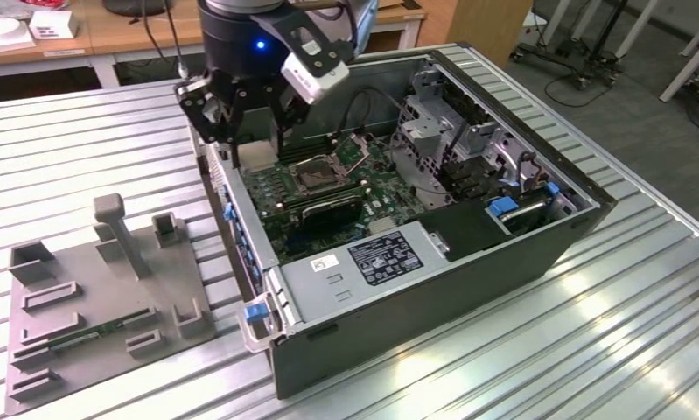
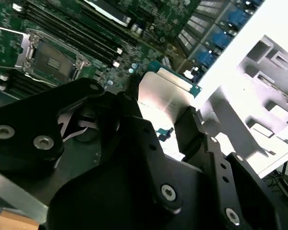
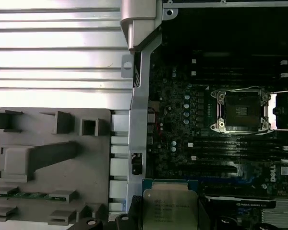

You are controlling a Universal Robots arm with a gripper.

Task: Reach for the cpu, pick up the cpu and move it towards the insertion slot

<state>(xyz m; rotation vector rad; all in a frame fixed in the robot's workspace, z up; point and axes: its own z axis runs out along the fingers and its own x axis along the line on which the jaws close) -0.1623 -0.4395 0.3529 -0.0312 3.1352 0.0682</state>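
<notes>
My pincer clamped on cpu, chip flat, carried over motherboard near case wall. Insertion slot lies off toward exterior view's right, apart, frame open.

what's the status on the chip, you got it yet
Gripper shut on the chip, carried above the board's edge. Socket open and bare, chip not there yet. Nothing seen in between.

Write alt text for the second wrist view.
The black gripper holds the cpu, a pale square chip, between its fingers above the green motherboard. The insertion slot, a metal-framed socket with a dark centre, lies apart from it.
</notes>
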